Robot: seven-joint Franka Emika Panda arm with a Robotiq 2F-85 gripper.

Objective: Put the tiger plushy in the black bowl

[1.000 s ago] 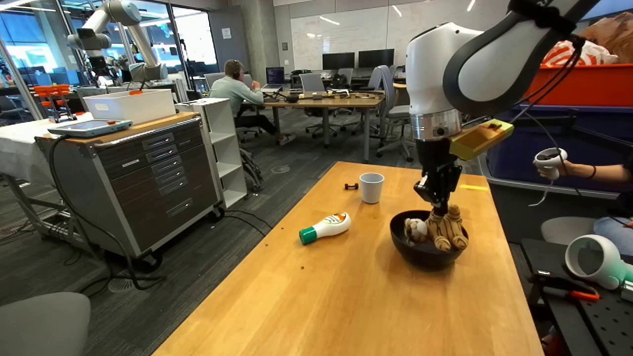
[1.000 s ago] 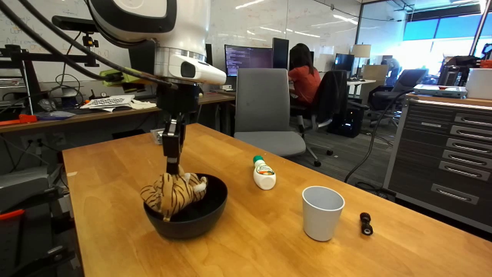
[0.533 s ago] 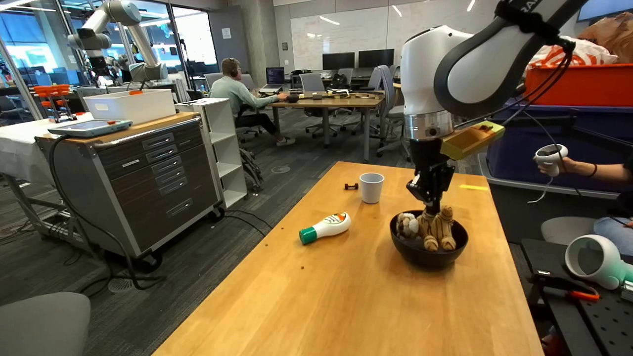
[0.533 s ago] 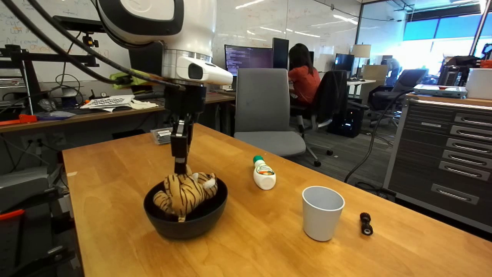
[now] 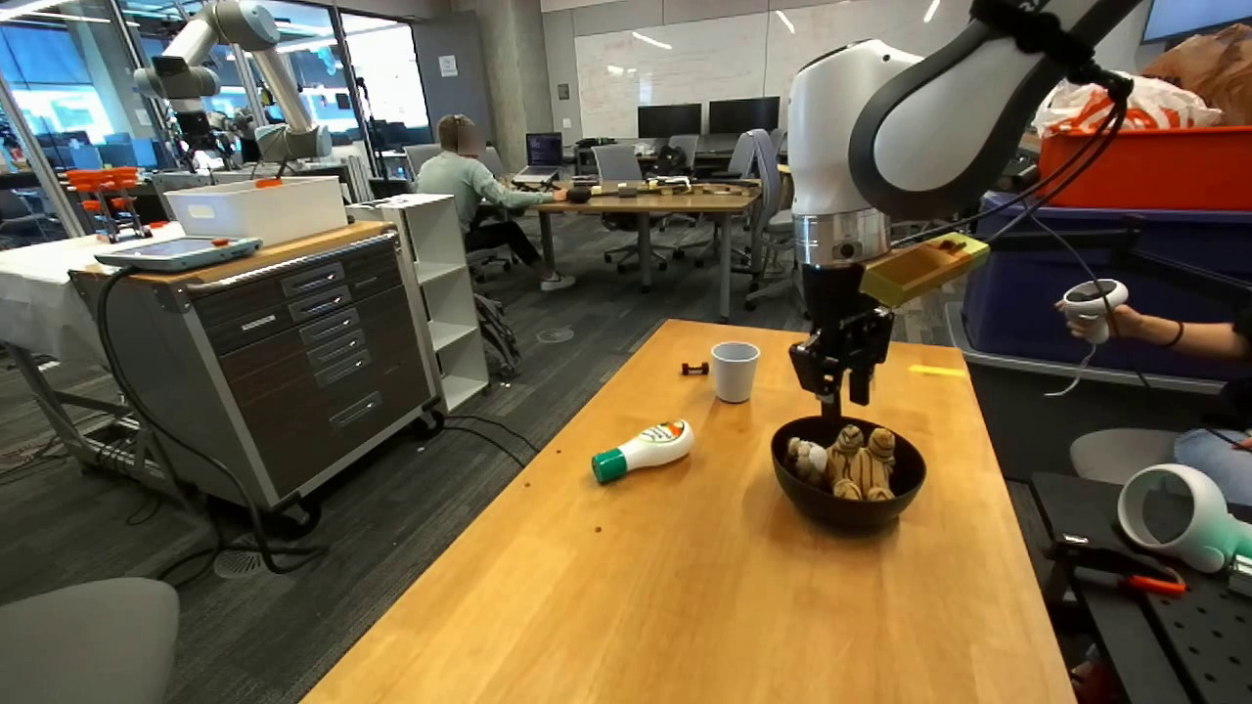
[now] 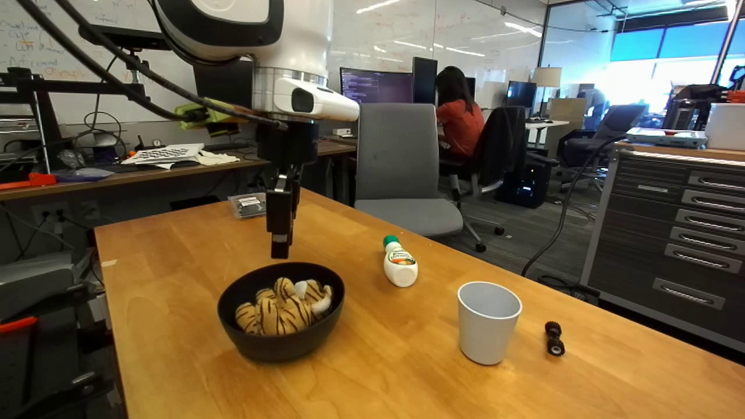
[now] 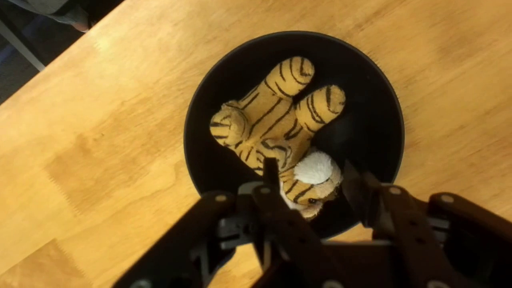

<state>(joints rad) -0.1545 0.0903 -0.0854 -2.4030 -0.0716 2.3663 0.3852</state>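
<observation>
The tiger plushy (image 5: 846, 464) lies inside the black bowl (image 5: 846, 515) in both exterior views. In the wrist view the plushy (image 7: 276, 116) lies curled in the bowl (image 7: 364, 76), with its white-marked head toward the gripper and two limbs pointing away. The plushy (image 6: 279, 311) sits below the rim of the bowl (image 6: 279, 347). My gripper (image 5: 845, 399) is open and empty just above the bowl, pointing down. Its fingertips stand apart in the wrist view (image 7: 309, 163), over the plushy's head. In an exterior view the gripper (image 6: 280, 253) shows clear of the plushy.
A white bottle with a green cap (image 5: 646, 450) lies on the wooden table (image 5: 704, 587). A white cup (image 6: 488, 326) stands beside a small dark dumbbell-shaped piece (image 6: 554, 338). A small clear packet (image 6: 249, 205) lies at the table's edge. A grey chair (image 6: 401, 169) stands by the table.
The gripper and plushy first shifted sideways over the bowl. The gripper has since opened and risen a little, and the plushy has dropped down into the bowl.
</observation>
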